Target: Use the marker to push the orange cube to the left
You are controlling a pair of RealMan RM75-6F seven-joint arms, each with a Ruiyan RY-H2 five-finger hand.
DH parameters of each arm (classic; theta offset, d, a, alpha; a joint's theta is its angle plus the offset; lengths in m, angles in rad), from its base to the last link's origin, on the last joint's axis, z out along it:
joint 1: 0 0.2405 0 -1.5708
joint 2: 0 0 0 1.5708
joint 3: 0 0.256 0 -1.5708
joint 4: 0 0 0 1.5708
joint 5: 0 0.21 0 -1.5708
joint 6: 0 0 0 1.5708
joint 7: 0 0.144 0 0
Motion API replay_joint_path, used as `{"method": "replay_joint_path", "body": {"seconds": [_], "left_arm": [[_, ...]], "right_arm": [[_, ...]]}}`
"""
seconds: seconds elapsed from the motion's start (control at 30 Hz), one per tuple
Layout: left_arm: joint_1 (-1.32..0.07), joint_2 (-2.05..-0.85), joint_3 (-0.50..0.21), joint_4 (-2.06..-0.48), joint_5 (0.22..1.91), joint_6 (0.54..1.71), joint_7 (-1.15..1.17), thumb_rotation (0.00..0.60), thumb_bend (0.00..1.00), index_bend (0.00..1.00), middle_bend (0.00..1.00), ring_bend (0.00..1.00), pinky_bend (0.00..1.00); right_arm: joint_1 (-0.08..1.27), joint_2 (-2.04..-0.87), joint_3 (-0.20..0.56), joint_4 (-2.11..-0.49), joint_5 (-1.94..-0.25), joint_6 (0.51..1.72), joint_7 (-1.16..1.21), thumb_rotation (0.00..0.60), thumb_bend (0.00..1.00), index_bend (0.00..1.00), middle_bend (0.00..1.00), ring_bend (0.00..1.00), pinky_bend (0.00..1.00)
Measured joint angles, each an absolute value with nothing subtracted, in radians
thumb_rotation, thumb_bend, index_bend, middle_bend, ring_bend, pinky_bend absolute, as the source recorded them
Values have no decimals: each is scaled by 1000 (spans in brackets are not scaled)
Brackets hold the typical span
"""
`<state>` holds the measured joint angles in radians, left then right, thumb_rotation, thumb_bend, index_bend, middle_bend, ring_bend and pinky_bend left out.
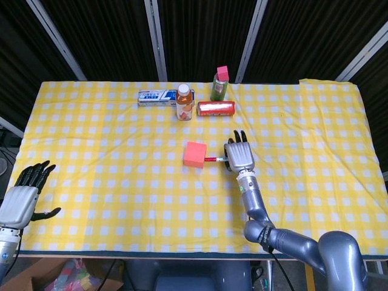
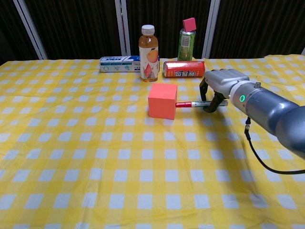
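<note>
Orange cube (image 2: 162, 100) sits near the middle of the counter (image 1: 109, 170), on the yellow checked cloth, slightly rotated so one corner faces forward. Marker (image 2: 200, 103) lies level, red cap end touching the cube's right face, barrel running right into the right robot hand (image 2: 220, 87). That robot hand grips the marker, fingers curled down around the barrel, knuckles up; in the head view the right robot hand (image 1: 240, 157) shows palm-down just beside the cube (image 1: 195, 154), with the marker (image 1: 213, 159) bridging the small gap between them. Left robot hand (image 1: 24, 197) hangs off the near left edge of the counter, well apart from the cube, fingers spread and holding nothing; seen only in the head view. Along the far side: a blue-and-white box (image 2: 119, 64) lying flat, an upright bottle of orange drink (image 2: 148, 47) with white cap, a red can (image 2: 184, 69) on its side, and an upright green can (image 2: 187, 44) with a small pink block (image 2: 189, 24) on top.
</note>
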<state>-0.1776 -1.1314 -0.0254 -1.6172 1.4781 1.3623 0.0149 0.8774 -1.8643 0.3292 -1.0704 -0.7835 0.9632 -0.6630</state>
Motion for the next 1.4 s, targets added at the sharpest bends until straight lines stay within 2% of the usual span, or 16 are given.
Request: {"method": "replay_joint_path", "body": {"seconds": [0.33, 0.9, 1.4], "left_arm": [[-177, -1128, -25, -1622, 1476, 1362, 11, 600, 0, 0, 0, 0, 25], [-179, -1127, -25, -1635, 1470, 1355, 13, 600, 0, 0, 0, 0, 25], [-183, -1121, -24, -1633, 1471, 1347, -3, 600, 0, 0, 0, 0, 25]], "right_arm": [[901, -1886, 331, -1067, -774, 972, -694, 600, 407, 688, 314, 0, 0], [888, -1852, 336, -1074, -741, 991, -722, 600, 407, 688, 314, 0, 0], [969, -1959, 371, -943, -744, 964, -711, 600, 408, 688, 314, 4, 0]]}}
